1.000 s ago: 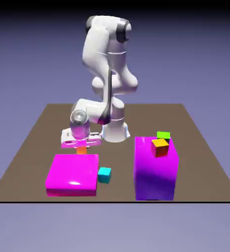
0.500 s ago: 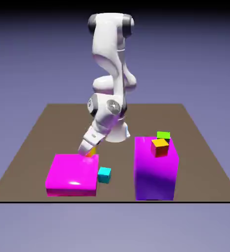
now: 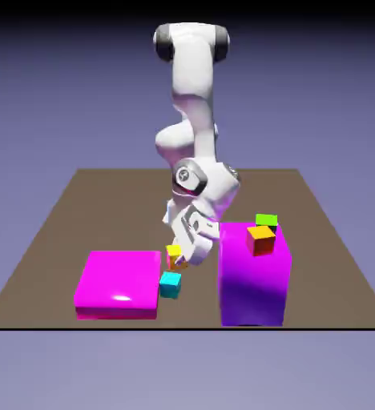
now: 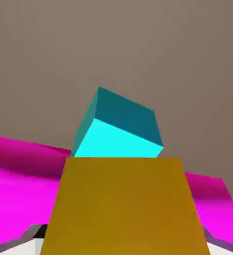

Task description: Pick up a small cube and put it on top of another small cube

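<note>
One claw point(image 3: 180, 258), clamped on one tiny plain yellow cube point(image 3: 174, 255), hangs tilted just above one tiny plain cyan cube point(image 3: 170, 284). Risk: the tilt may land the yellow cube edge-first, so it slides off or nudges the cyan cube, which sits just beside the low block with little room. Count: two magenta blocks, one low point(image 3: 117, 283), one tall point(image 3: 254, 280); one green cube point(image 3: 266, 219) and one orange-topped red cube point(image 3: 260, 239) on the tall block, well apart from the cyan cube; one brown surface point(image 3: 327, 264).

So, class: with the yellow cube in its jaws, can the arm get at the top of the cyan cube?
Probably yes: the yellow cube hangs just above the cyan cube, whose top looks bare.
</note>
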Available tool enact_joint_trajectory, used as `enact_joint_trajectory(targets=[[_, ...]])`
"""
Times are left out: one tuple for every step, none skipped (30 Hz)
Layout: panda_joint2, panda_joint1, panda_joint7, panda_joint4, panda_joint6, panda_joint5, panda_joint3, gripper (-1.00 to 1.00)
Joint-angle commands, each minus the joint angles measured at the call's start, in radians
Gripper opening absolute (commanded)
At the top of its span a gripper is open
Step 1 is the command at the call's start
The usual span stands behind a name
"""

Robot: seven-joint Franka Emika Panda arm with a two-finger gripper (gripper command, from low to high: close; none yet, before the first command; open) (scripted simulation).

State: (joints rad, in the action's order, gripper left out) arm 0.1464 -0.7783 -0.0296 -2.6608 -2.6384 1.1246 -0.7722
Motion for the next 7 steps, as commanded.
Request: enact_joint_trajectory(targets=[[0.036,0.01,-0.013,0.007,-0.033,0.01,-0.001,-1.0],[0.072,0.019,-0.027,0.013,-0.066,0.019,-0.001,-1.0],[0.109,0.029,-0.04,0.02,-0.099,0.028,-0.002,-1.0],[0.118,0.031,-0.043,0.021,-0.107,0.03,-0.002,-1.0],[0.118,0.031,-0.043,0.021,-0.107,0.03,-0.002,1.0],[0.118,0.031,-0.043,0.021,-0.107,0.03,-0.002,1.0],[0.082,0.022,-0.03,0.015,-0.074,0.021,-0.001,1.0]])
